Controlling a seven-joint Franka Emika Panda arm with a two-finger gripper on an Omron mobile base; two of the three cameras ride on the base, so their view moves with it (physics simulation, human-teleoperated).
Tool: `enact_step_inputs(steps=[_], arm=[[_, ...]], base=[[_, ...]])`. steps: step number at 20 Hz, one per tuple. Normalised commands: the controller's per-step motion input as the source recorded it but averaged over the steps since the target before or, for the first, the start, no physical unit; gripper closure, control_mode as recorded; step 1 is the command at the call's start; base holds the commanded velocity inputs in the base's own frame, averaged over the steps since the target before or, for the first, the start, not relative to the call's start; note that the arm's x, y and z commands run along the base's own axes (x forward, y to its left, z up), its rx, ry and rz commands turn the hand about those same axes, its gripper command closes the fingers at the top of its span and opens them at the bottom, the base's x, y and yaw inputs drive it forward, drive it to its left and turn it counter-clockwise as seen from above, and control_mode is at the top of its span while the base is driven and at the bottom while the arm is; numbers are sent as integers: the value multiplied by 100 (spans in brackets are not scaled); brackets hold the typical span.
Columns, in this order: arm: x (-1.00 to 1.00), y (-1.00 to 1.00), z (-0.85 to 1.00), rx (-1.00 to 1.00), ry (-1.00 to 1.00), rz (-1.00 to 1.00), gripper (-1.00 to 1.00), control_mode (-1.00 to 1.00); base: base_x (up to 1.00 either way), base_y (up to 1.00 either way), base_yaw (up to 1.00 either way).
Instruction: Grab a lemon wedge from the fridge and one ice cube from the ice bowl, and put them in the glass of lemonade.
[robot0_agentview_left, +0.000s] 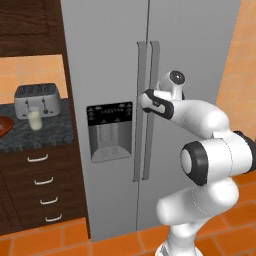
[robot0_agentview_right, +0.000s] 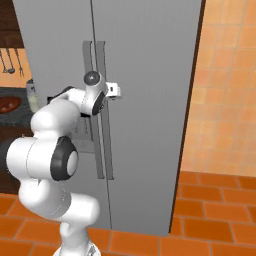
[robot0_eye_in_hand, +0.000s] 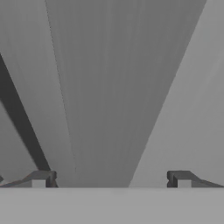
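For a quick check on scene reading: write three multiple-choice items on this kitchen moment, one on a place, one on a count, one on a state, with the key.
1. Where does the glass of lemonade stand?
A. on the counter in front of the toaster
B. on the floor
C. inside the ice bowl

2. How many drawers with handles show below the counter in the left base view?
A. one
B. four
C. seven

3. In what state is the fridge?
A. both doors shut
B. left door wide open
C. both doors open

Key: 1 A, the glass stands on the dark counter just ahead of the toaster. 2 B, four pale handles are stacked there. 3 A, both doors lie flush, while the open gripper faces a handle.
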Motion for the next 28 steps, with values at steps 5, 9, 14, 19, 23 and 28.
enact_step_inputs(steps=[5, 9, 14, 19, 23, 28], arm=[[28, 0, -11, 3, -3, 0, -100, -100], [44, 0, -5, 1, -2, 0, -100, -100], [44, -27, 0, 0, -2, 0, -100, -100], [12, -1, -11, 0, -14, 0, -100, -100], [24, 0, -22, 0, -18, -1, -100, -100], [29, 10, 0, 0, -1, -1, -100, -100]], base=[[0, 0, 0], [0, 0, 0], [0, 0, 0], [0, 0, 0], [0, 0, 0], [0, 0, 0]])
